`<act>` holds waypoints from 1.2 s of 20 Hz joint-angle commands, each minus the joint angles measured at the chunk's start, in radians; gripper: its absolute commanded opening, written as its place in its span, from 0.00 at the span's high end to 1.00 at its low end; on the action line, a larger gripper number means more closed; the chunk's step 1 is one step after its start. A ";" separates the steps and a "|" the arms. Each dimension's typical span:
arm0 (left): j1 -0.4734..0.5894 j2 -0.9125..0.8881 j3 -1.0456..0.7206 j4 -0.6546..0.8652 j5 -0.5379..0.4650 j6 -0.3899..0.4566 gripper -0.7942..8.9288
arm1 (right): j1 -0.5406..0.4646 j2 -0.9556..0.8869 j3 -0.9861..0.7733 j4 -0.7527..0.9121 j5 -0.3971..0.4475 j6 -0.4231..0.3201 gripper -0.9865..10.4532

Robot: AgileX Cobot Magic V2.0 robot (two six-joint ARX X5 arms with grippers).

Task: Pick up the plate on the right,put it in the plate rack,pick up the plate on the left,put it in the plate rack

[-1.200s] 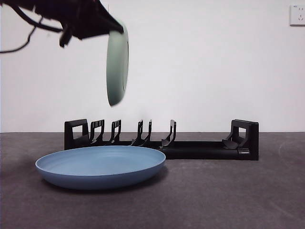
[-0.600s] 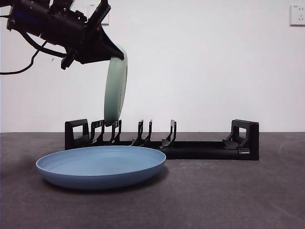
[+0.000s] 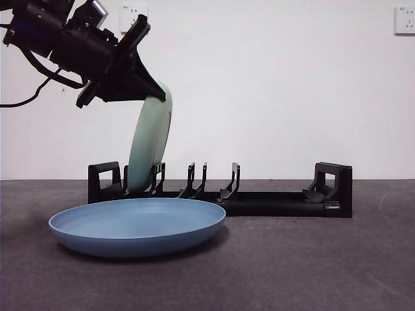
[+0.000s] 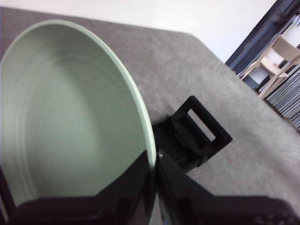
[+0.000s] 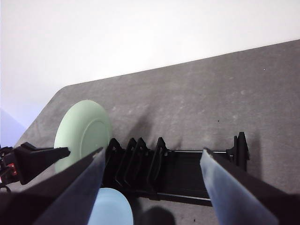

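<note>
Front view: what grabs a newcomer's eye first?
The pale green plate, tilted on edge, with its lower rim down among the prongs at the left end of the plate rack. The left tool is clamped on its upper rim, the dark arm coming in from the top left corner. Next, the big blue plate lies flat on the table in front of the rack; the right tool is out of view.

Hidden and cut-off parts

Below the left gripper [image 3: 155,94], the green plate [image 3: 148,149] covers the plate rack's [image 3: 272,202] prongs; the blue plate [image 3: 137,225] hides the rack's base there.
</note>
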 commanded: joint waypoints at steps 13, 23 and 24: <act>-0.002 0.000 -0.003 -0.064 -0.018 0.055 0.59 | 0.000 0.005 0.000 0.006 0.004 0.006 0.61; -0.029 -0.141 0.044 -0.133 -0.018 0.233 0.58 | 0.033 0.082 0.000 -0.043 -0.153 0.006 0.61; -0.038 -0.167 0.053 -0.159 -0.019 0.273 0.58 | 0.042 0.101 0.000 -0.059 -0.177 0.002 0.61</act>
